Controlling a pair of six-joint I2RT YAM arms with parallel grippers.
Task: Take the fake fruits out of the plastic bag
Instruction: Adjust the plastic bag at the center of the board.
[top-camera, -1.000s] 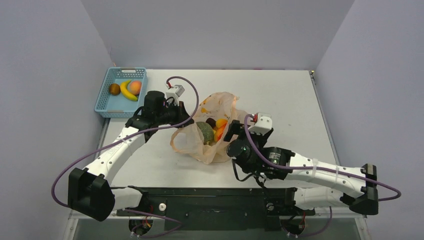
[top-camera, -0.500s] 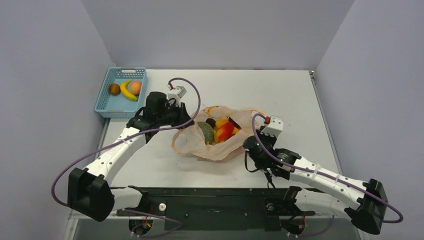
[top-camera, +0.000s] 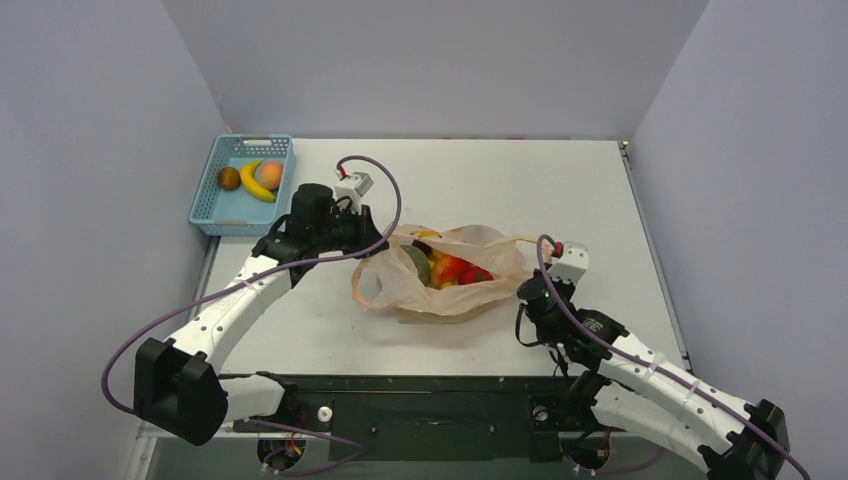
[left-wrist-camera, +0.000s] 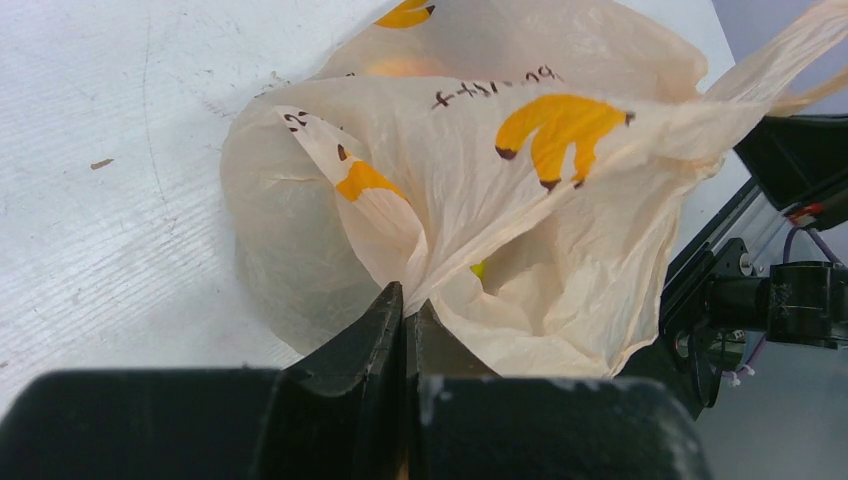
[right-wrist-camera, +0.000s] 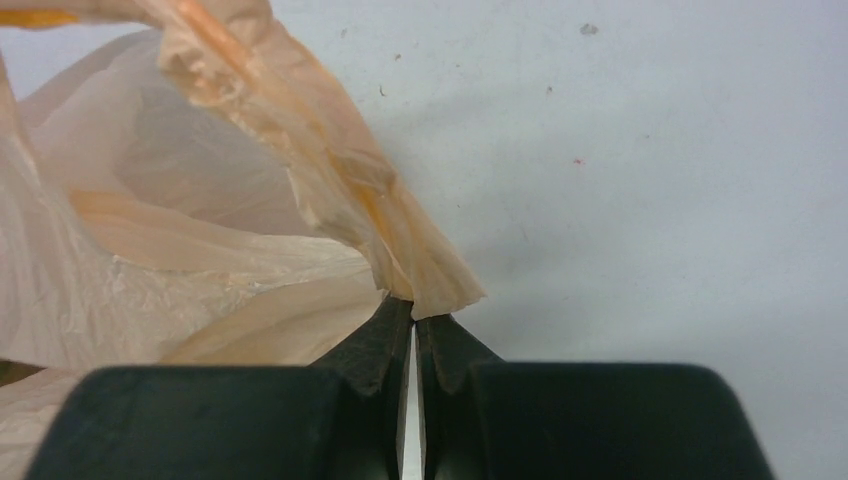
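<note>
**Plastic bag held at both ends, fruit lying inside**

The plastic bag (top-camera: 480, 292) lies on the tabletop (top-camera: 560, 190) between the two arms, its mouth drawn wide and low. The left gripper (left-wrist-camera: 405, 306) has its fingers pressed together on a fold of film at the bag's left edge. The right gripper (right-wrist-camera: 413, 318) is likewise clamped on a twisted strip of the bag at its right end, the strip's tip standing just above the fingertips.

Seen from above, the fake fruits (top-camera: 445, 270) rest in the opening: a green ball (top-camera: 417, 262) at the left, with red and orange pieces (top-camera: 458, 270) touching it on the right. The film bears yellow banana prints (left-wrist-camera: 556, 125).

At the far left corner of the tabletop, well apart from the bag, a blue basket (top-camera: 222, 222) holds a banana (top-camera: 257, 181), a brown fruit (top-camera: 229, 178) and a peach-coloured fruit (top-camera: 271, 174).
</note>
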